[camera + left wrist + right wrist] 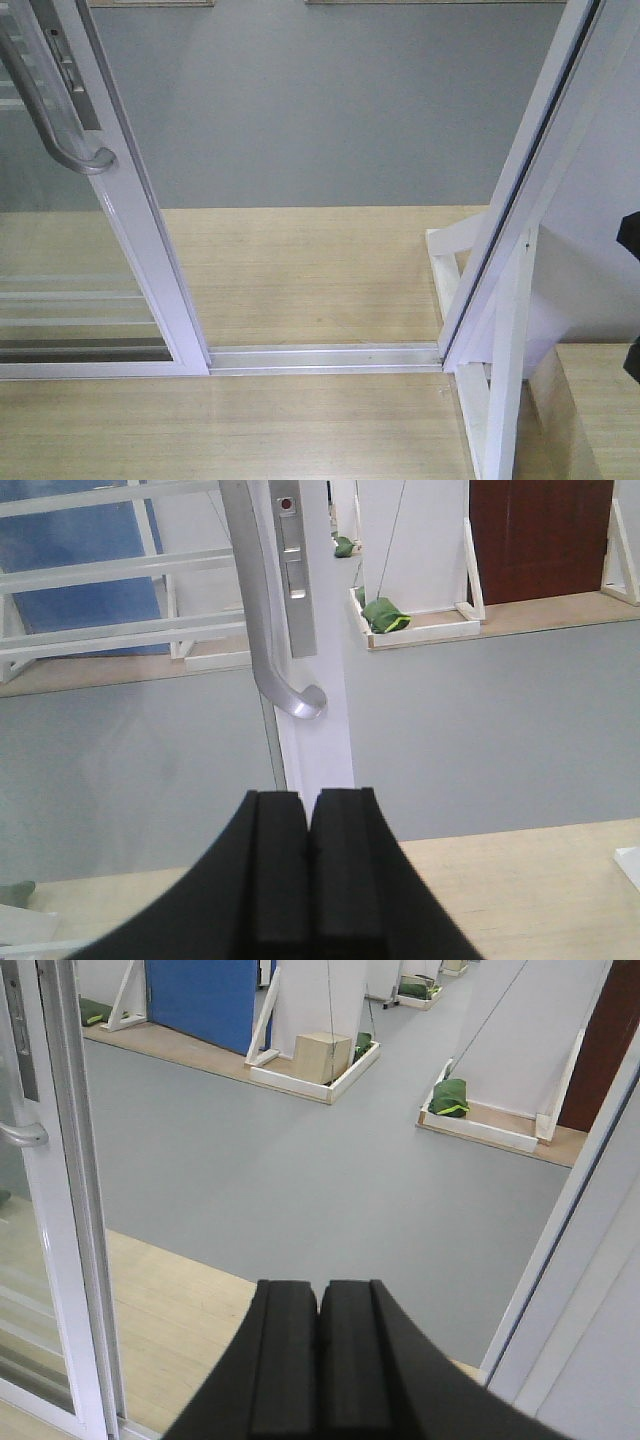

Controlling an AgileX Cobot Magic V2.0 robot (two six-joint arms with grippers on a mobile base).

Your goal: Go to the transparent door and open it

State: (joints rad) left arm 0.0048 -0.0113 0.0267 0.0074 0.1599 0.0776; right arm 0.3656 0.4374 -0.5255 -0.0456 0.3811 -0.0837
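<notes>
Transparent door [75, 260] at left, slid aside, long axis vertical; curved grey handle [45, 105] runs along frame edge. Floor track [325, 357] bare across doorway. Left pincer [308, 865] closed, empty. Right pincer [320, 1355] closed, empty.

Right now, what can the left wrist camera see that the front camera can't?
Only the left wrist view shows the shut left tool, green bags and a dark red door. Only the front view shows the floor track and the door frame post on the right. Both show the transparent door with its curved grey handle, plus grey floor.
</notes>
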